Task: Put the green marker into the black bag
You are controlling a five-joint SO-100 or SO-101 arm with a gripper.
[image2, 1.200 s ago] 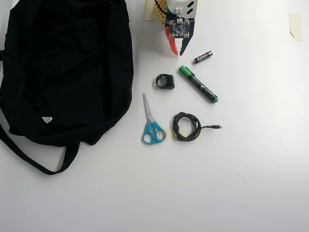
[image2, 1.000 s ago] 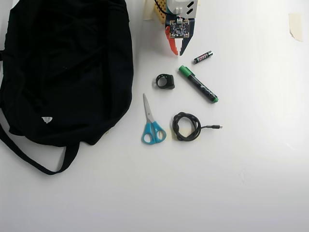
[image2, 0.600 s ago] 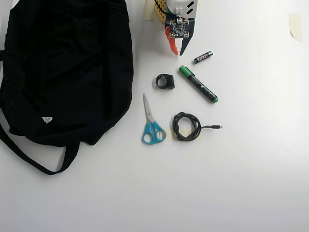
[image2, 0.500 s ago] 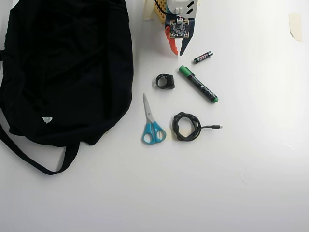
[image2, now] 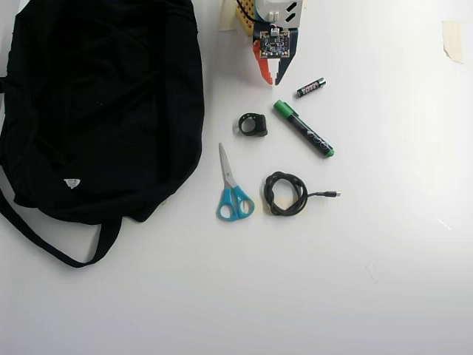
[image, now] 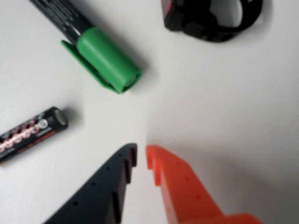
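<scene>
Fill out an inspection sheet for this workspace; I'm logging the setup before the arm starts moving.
Surface: white table, bare and clean on the overhead view's lower right.
Job's things: green marker lying free, diagonal; black bag at left, straps trailing.
Clutter: AAA battery, blue-handled scissors, small black ring-shaped part.
Grippers: gripper at top centre, jaws nearly closed, empty, tips short of the marker's cap.
Cables: coiled black cable, plug end pointing right.
Surroundings: piece of tape at top right; nothing else seen.
</scene>
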